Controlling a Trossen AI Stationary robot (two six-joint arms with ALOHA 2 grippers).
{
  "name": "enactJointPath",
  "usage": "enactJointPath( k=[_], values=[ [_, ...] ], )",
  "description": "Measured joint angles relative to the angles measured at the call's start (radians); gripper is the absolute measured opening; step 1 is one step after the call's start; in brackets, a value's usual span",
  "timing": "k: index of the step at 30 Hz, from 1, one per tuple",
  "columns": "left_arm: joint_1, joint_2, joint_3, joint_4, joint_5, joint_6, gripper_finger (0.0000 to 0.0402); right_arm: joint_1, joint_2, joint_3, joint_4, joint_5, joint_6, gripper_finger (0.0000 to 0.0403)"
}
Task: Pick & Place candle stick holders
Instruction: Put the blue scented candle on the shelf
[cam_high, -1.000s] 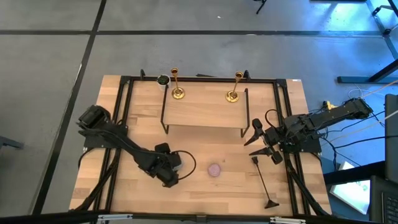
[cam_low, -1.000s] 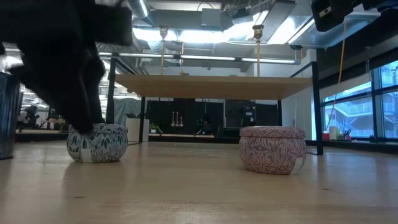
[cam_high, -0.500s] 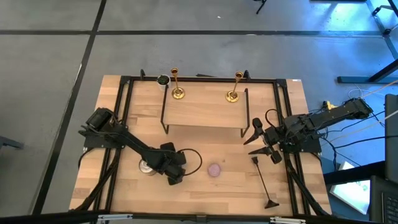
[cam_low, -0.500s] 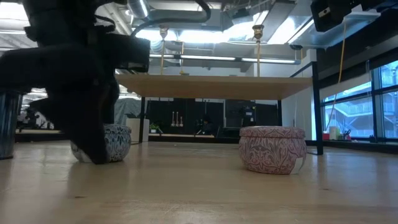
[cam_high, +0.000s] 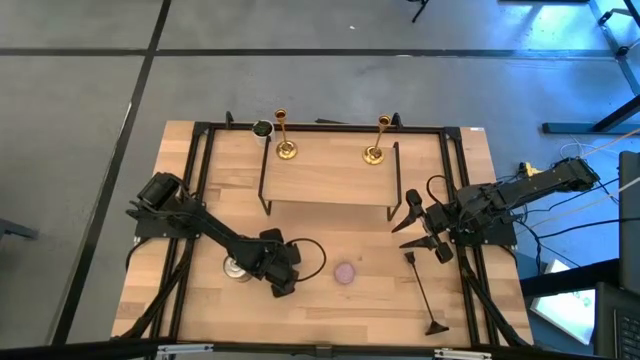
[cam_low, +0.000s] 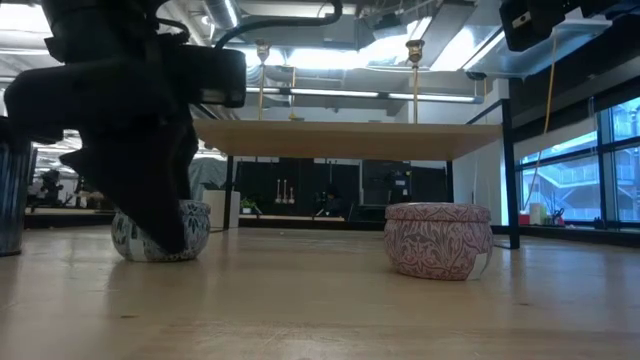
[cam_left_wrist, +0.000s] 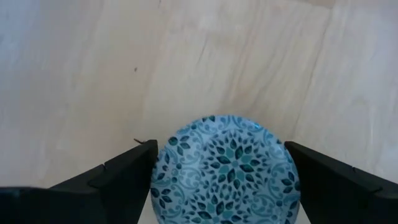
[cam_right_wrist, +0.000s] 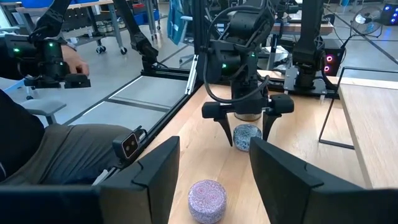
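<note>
Left gripper (cam_right_wrist: 247, 124) spreads wide, fingers (cam_left_wrist: 118, 177) straddling the blue-patterned candle (cam_left_wrist: 227, 167) without touching it. The pink candle (cam_high: 346, 273) lies just to its right. Both candle stick holders (cam_high: 285, 135) stand on the far shelf (cam_high: 330, 180), and the right gripper (cam_high: 425, 226) waits open by the right edge.

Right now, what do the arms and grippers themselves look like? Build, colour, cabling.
Both arms are matte black with blocky jointed links. The left gripper has two slim tapered black fingers under a wide crossbar, and a black cable loops beside the wrist. The right gripper has pointed black fingers; loose cables trail off the table's edge behind its base. No markings visible.
</note>
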Motion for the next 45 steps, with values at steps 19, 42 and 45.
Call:
enactJointPath(
  k=[19,42,45],
  values=[
    [0.000,-0.001,0.001,0.002,0.040,-0.007,0.0343,0.000,0.000,0.000,0.000,0.000,0.000,0.0197],
    [-0.001,0.004,0.003,-0.019,0.071,-0.029,0.0293,0.000,0.000,0.000,0.000,-0.001,-0.001,0.0197],
    [0.000,-0.008,0.017,-0.035,0.075,-0.022,0.0293,0.000,0.000,0.000,0.001,-0.001,-0.001,0.0197]
  ],
)
